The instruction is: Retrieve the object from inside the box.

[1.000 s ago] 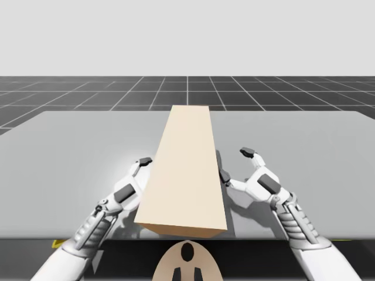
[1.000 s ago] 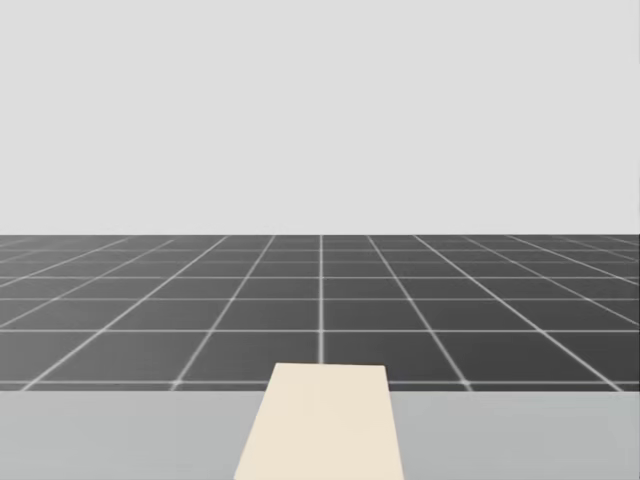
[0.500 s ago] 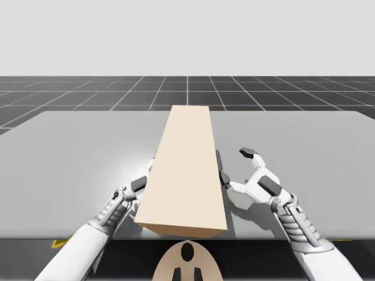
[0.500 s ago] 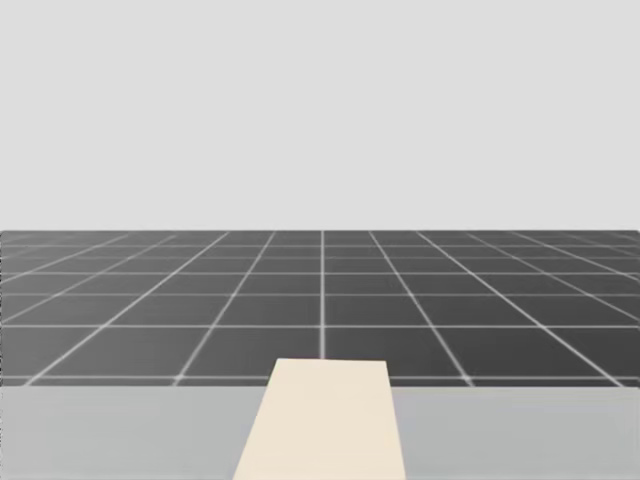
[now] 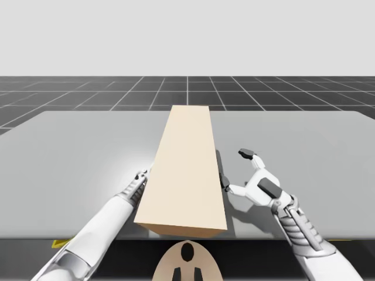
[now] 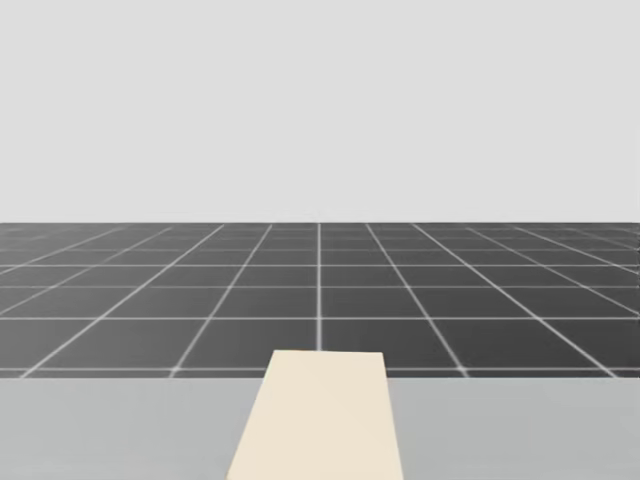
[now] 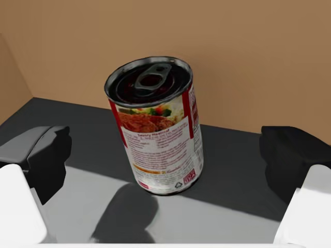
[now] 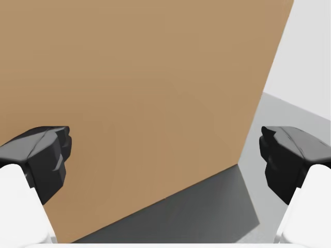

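A long tan box (image 5: 187, 170) lies down the middle of the grey table (image 5: 70, 158). My left arm (image 5: 111, 213) reaches into the box through its left side. In the left wrist view a can (image 7: 158, 129) with a red label and a dark pull-tab lid stands on the box's dark floor against the tan inner wall. It is just ahead of my left gripper (image 7: 168, 155), which is open and apart from the can. My right gripper (image 5: 234, 168) is open beside the box's right wall (image 8: 145, 103), holding nothing.
The box's top (image 6: 320, 415) runs to the table's far edge, with dark tiled floor beyond. Bare table (image 8: 295, 77) lies to the right of the box. The near table edge is close behind both arms.
My left arm has pushed further into the box's left side, so its gripper is now hidden in the high view. The right gripper has barely moved. My head has turned slightly downward.
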